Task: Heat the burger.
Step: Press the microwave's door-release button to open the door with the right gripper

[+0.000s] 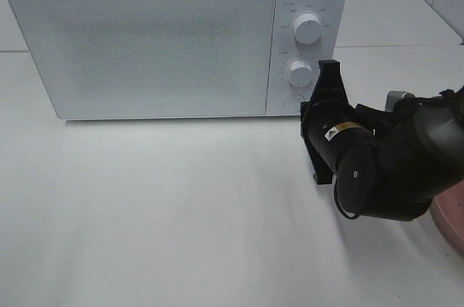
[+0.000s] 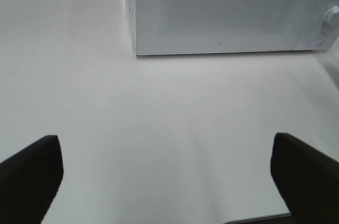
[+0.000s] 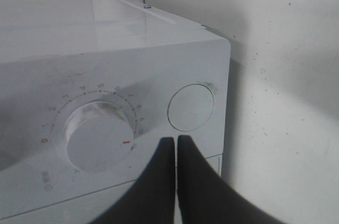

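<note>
Right wrist: right end effector [image 3: 176, 138] pinched shut, empty, to prod round button [image 3: 190, 107] just ahead (door release, likely) | left end effector [image 2: 167, 179] wide open, empty | burger unseen; plate [image 1: 451, 223] behind right end effector

There were one microwave [image 1: 145, 38], two dials [image 1: 308, 29] [image 1: 299, 72], one round button [image 3: 190, 107], one pink plate [image 1: 451, 223], and two grippers: left gripper [image 2: 165, 147], right gripper [image 3: 176, 139].

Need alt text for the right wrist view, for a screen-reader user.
Shut black jaws point at the control panel of a white microwave, tips near the gap between its numbered dial and a round button. Whether they touch the panel is unclear.
</note>
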